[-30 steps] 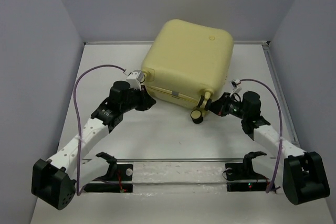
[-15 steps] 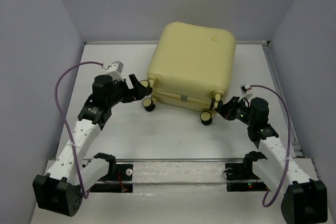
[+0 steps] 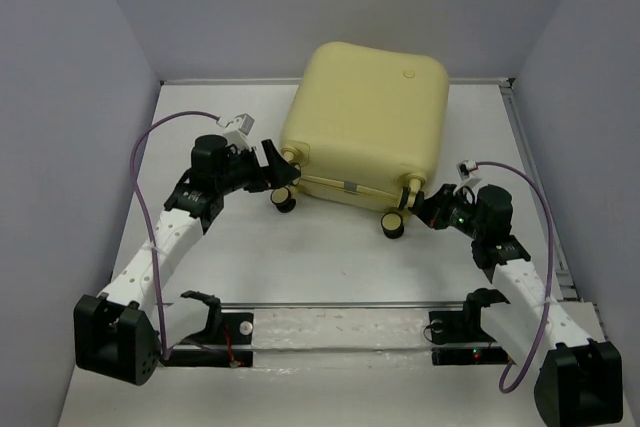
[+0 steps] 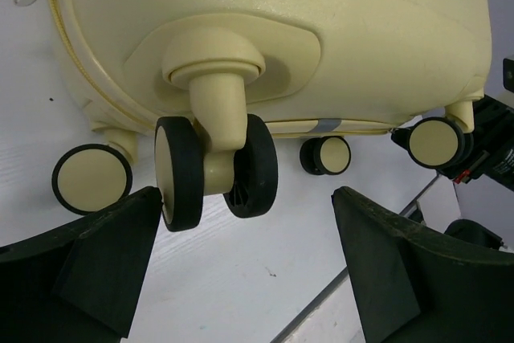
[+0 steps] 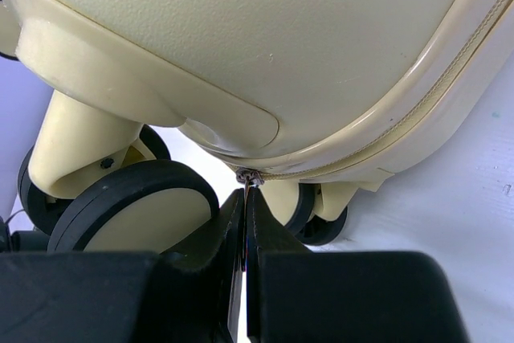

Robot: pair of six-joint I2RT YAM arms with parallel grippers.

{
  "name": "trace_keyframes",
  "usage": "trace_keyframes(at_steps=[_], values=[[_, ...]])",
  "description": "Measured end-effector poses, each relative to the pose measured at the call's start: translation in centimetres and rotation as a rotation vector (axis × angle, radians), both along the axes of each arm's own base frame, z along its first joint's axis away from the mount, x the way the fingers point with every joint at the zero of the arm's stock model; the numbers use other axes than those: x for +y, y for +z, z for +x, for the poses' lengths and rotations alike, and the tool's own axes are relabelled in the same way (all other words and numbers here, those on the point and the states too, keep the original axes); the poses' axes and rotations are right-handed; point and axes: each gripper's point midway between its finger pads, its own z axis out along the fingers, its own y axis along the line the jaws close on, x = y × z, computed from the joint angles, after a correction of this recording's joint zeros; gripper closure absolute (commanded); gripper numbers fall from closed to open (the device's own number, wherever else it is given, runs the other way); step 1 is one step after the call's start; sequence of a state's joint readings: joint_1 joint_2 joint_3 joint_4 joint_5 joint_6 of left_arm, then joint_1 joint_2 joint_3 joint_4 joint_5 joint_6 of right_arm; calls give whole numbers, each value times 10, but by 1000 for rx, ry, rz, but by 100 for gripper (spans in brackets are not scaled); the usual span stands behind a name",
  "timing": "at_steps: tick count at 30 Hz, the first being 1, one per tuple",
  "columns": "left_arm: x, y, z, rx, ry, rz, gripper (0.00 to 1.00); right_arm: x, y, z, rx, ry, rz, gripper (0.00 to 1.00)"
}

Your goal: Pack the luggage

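Zipping the luggage (image 3: 365,112) wants the right gripper (image 5: 245,198), clamped on the zipper pull (image 5: 248,176), tracking the seam steadily; left gripper (image 4: 245,198) gapes wide just before a wheel (image 4: 213,170).

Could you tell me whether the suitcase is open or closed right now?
Closed: the luggage shows only its yellow outside, with its halves meeting along the seam. Whether it is fully zipped, I cannot tell.

Bright even overhead light; soft shadow beneath luggage (image 3: 365,117); wrist-view foreground slightly blurred.
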State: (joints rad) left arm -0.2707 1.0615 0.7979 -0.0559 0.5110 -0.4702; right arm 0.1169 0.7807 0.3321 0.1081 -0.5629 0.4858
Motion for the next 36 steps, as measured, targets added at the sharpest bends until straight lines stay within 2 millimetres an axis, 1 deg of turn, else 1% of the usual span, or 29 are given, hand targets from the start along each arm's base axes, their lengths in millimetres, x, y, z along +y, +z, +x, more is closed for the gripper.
trace_keyframes(at_steps=[3, 7, 8, 9, 12, 13, 15, 16, 17, 18, 21, 26, 28, 30, 33, 35, 36], values=[[-8, -6, 1, 17, -20, -2, 3, 0, 1, 0, -2, 2, 1, 93], [-13, -9, 2, 28, -30, -10, 12, 0, 1, 0, -3, 3, 2, 93], [-15, -10, 3, 31, -32, -11, 15, 0, 1, 0, -2, 3, 2, 93], [-16, -11, 5, 31, -32, -15, 25, 0, 1, 0, -3, 4, 3, 93], [-21, -14, 6, 42, -37, -18, 43, 0, 1, 0, -2, 7, 4, 93], [-21, -17, 7, 50, -31, -15, 58, 0, 1, -1, -2, 8, 5, 93], [-19, -20, 10, 63, -16, -14, 73, 0, 1, -1, -2, 8, 8, 93], [-19, -20, 10, 75, -2, -22, 86, 1, 1, -1, -4, 9, 12, 93], [-19, -20, 10, 79, 1, -25, 92, 1, 0, -2, -7, 9, 20, 93], [-19, -20, 10, 83, 3, -30, 94, 2, 0, -4, -12, 9, 30, 93], [-20, -19, 11, 86, 7, -39, 94, 6, 0, -6, -32, 4, 35, 93], [-18, -18, 16, 69, 40, -63, 94, 30, -2, -14, -85, 12, -16, 93], [-18, -16, 18, 58, 58, -85, 94, 37, -3, -17, -124, 0, -9, 93], [-20, -14, 19, 56, 71, -126, 94, 39, -4, -17, -166, -30, 4, 93], [-26, -15, 16, 63, 83, -188, 94, 47, -14, -20, -236, -77, 13, 93], [-31, -14, 13, 67, 92, -223, 94, 52, -15, -16, -275, -124, -6, 93], [-33, -13, 12, 70, 94, -234, 94, 62, -12, -14, -318, -150, -28, 93]])
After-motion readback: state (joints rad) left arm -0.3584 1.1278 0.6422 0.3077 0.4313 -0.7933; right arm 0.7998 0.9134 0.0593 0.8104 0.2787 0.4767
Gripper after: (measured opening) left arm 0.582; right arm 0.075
